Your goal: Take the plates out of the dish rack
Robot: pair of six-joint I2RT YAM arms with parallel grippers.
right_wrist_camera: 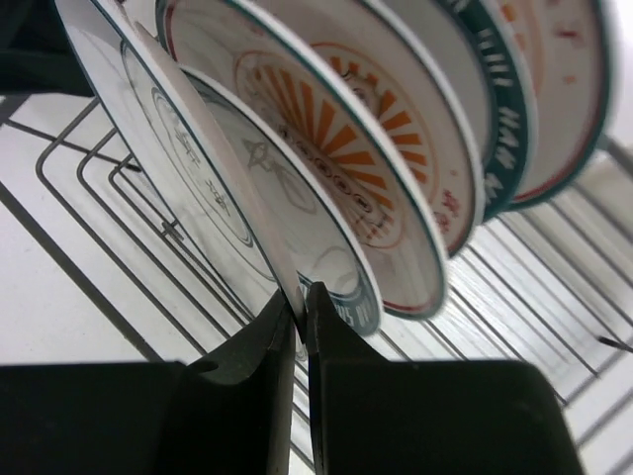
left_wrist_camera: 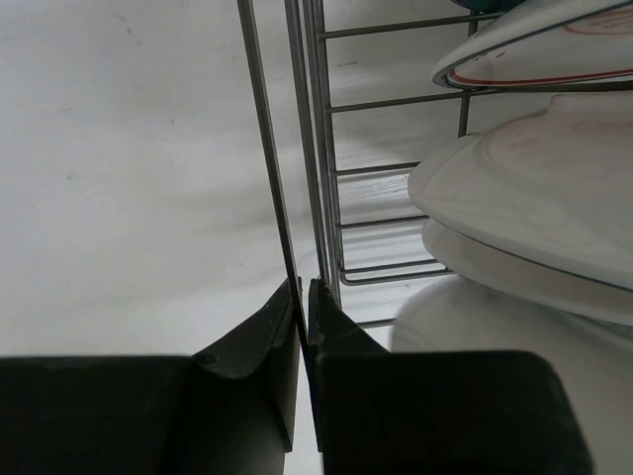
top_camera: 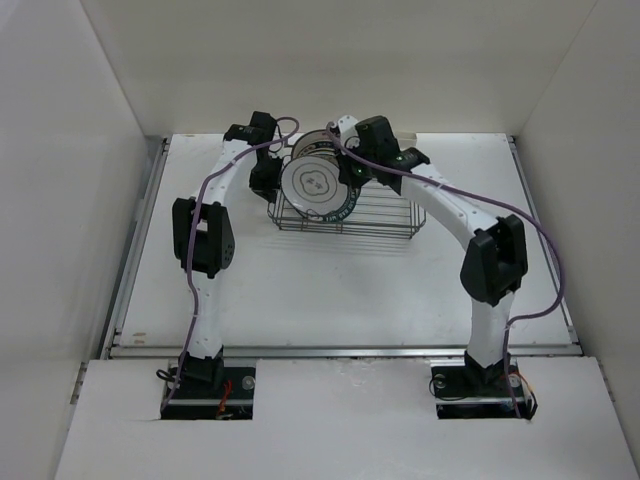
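Observation:
The dish rack point(top_camera: 385, 222), a dark wire basket, stands mid-table with several plates upright at its left end. The nearest plate point(top_camera: 318, 186) shows a line drawing. My left gripper point(top_camera: 268, 182) is at the rack's left end; in its wrist view it point(left_wrist_camera: 303, 292) is shut on a thin wire point(left_wrist_camera: 267, 148) of the rack, with white plate backs point(left_wrist_camera: 534, 188) to the right. My right gripper point(right_wrist_camera: 300, 297) is shut on the rim of the front plate point(right_wrist_camera: 198, 148). Behind that plate stand an orange sunburst plate point(right_wrist_camera: 346, 148) and a teal-ringed plate point(right_wrist_camera: 495, 109).
The rack's right half point(top_camera: 390, 205) holds no plates. White walls enclose the table on the left, back and right. Purple cables loop from both arms above the rack. A raised ledge point(top_camera: 340, 352) runs along the near table edge.

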